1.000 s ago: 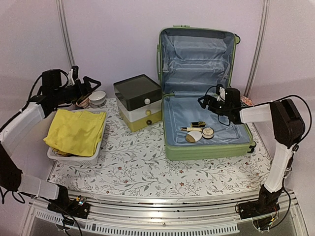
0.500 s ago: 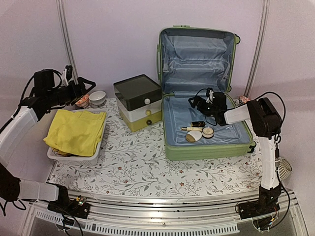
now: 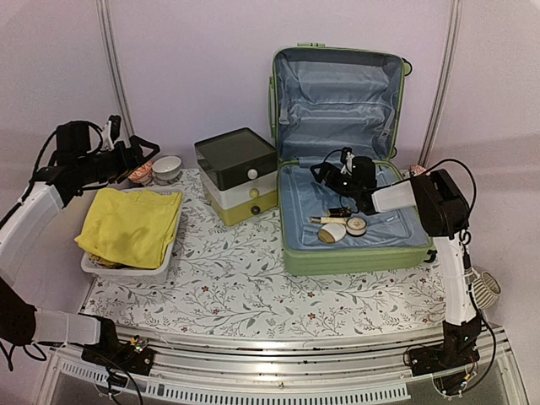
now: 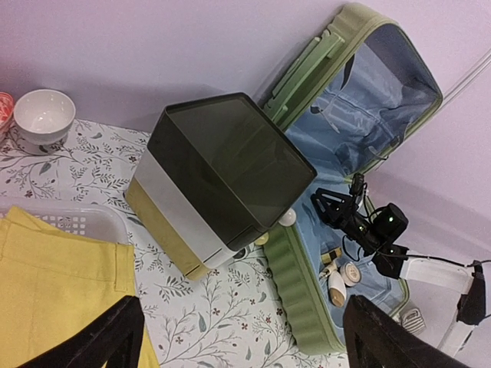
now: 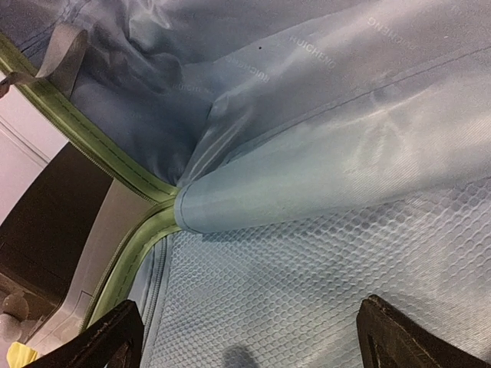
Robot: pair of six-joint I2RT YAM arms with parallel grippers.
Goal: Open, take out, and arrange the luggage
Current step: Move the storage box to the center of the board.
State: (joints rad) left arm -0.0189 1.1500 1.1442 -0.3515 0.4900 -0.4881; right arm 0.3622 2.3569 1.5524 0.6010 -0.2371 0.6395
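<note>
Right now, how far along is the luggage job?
Done: the luggage lies open, lid upright; a yellow cloth sits in the basket. In hand: the right jaws, open and empty, hover over the lining near the hinge. Left: the small cosmetics are not yet out.

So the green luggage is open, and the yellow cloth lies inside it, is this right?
Not quite. The luggage is open, but the yellow cloth lies in the white basket, not inside the luggage. The top external view shows this.
</note>
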